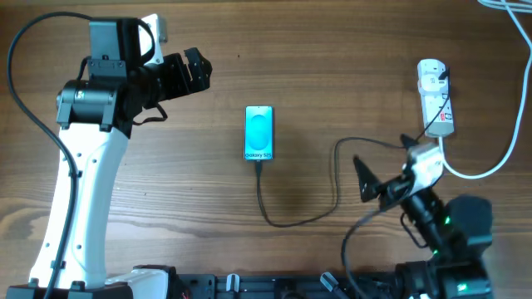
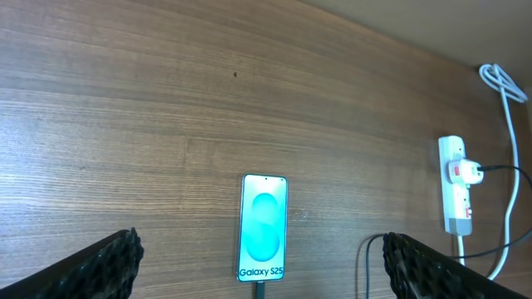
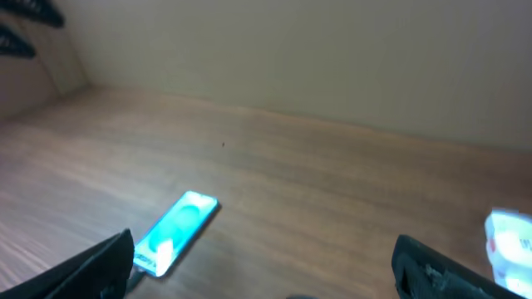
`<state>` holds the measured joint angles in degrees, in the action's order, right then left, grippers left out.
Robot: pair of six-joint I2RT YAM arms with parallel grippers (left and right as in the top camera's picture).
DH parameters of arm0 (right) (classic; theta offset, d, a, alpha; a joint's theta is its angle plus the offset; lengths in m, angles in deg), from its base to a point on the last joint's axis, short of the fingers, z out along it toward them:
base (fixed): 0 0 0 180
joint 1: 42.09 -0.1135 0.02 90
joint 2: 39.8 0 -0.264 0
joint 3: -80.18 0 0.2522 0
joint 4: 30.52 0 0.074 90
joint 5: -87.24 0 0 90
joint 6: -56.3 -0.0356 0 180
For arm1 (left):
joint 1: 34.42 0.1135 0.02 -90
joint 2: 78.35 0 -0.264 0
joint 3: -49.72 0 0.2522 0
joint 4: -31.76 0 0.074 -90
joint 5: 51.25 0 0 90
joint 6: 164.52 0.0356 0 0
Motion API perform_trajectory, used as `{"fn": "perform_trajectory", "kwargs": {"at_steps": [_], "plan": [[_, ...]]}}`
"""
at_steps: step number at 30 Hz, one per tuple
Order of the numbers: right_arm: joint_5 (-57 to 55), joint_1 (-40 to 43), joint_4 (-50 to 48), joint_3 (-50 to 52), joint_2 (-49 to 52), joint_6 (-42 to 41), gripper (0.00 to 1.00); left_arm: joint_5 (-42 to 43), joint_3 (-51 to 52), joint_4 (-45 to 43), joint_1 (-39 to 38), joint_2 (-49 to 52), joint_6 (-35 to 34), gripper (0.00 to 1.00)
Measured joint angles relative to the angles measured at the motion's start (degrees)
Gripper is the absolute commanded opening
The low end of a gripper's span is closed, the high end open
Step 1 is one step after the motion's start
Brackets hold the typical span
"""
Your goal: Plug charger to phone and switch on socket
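- The phone (image 1: 258,133) lay flat on the wooden table (image 1: 332,50), its screen lit turquoise.
- The charger (image 1: 295,222) met the phone's foot, then looped off to its right.
- The socket (image 1: 435,95), well right of the phone, held a plug (image 2: 462,172).
- The left gripper (image 1: 202,73), left of the phone, and the right gripper (image 1: 385,159), right of it, both had fingers spread, holding nothing.
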<state>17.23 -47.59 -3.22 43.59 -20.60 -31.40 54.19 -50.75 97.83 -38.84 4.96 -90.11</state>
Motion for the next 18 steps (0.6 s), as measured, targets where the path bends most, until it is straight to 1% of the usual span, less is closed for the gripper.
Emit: {"fn": "perform_trajectory", "kwargs": {"at_steps": [2, 5, 12, 18], "plan": [[0.5, 0.0, -2.4, 4.4, -4.5, 1.7, 1.00, 0.0, 0.0, 0.0, 0.0, 0.0, 0.0, 1.00], [0.8, 0.0, -3.4, 8.9, -9.4, 4.6, 1.00, 0.0, 0.0, 0.0, 0.0, 0.0, 0.0, 1.00], [1.0, 0.0, -3.5, 15.7, -14.9, 10.7, 1.00, 0.0, 0.0, 0.0, 0.0, 0.0, 0.0, 1.00], [1.0, 0.0, -3.5, 17.9, -18.1, 11.6, 1.00, 0.0, 0.0, 0.0, 0.0, 0.0, 0.0, 1.00]]}}
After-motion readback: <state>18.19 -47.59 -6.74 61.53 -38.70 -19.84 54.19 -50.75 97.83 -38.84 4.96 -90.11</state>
